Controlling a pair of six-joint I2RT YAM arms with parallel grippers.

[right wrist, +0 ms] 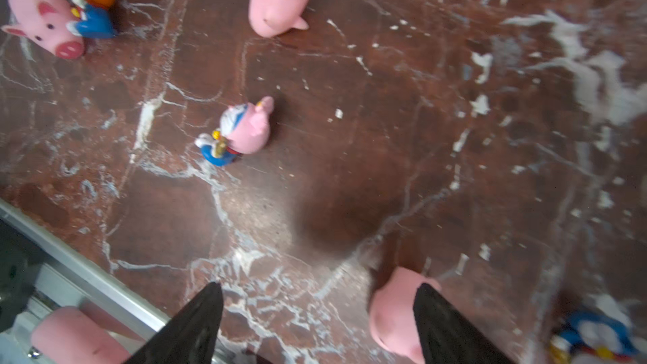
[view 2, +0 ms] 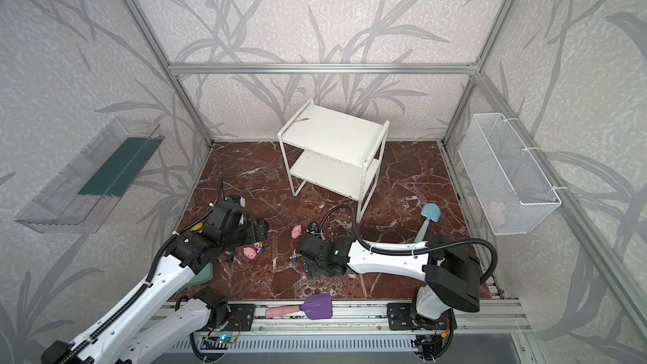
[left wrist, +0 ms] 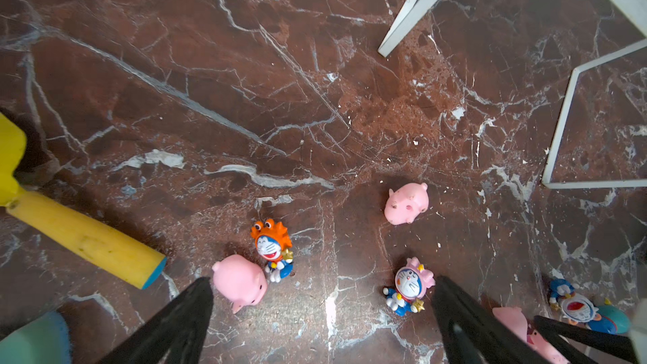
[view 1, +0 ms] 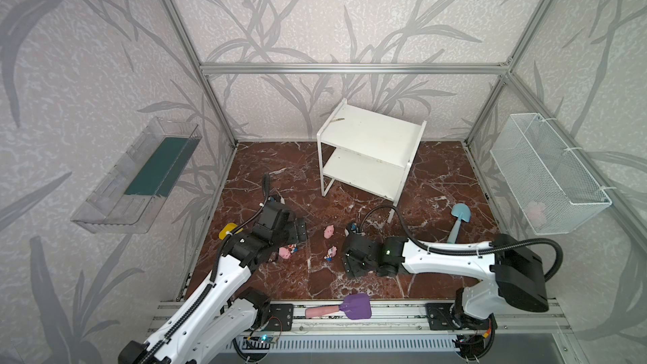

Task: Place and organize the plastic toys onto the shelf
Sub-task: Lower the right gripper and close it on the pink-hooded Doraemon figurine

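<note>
The white two-tier shelf (view 1: pixel 371 127) (view 2: pixel 332 134) stands at the back with both boards bare. On the marble floor lie pink pigs (view 1: pixel 329 231) (left wrist: pixel 408 203) and blue-white figurines. My left gripper (view 1: pixel 300 236) (left wrist: pixel 322 280) hovers open; a pig (left wrist: pixel 239 281) and an orange-hat figurine (left wrist: pixel 271 248) sit by one finger, a pink-hat figurine (left wrist: pixel 408 287) by the other. My right gripper (view 1: pixel 350 269) (right wrist: pixel 320 287) is open low over the floor, with a pig (right wrist: pixel 392 313) against the inside of one finger. A teal-hat figurine (left wrist: pixel 581 309) lies on its side nearby.
A yellow shovel (left wrist: pixel 80 239) and a green sponge (view 2: pixel 203 273) lie by the left arm. A blue shovel (view 1: pixel 457 222) is at the right, a purple one (view 1: pixel 353 306) on the front rail. On the walls hang a wire basket (view 1: pixel 549 173) and a clear tray (view 1: pixel 140 173).
</note>
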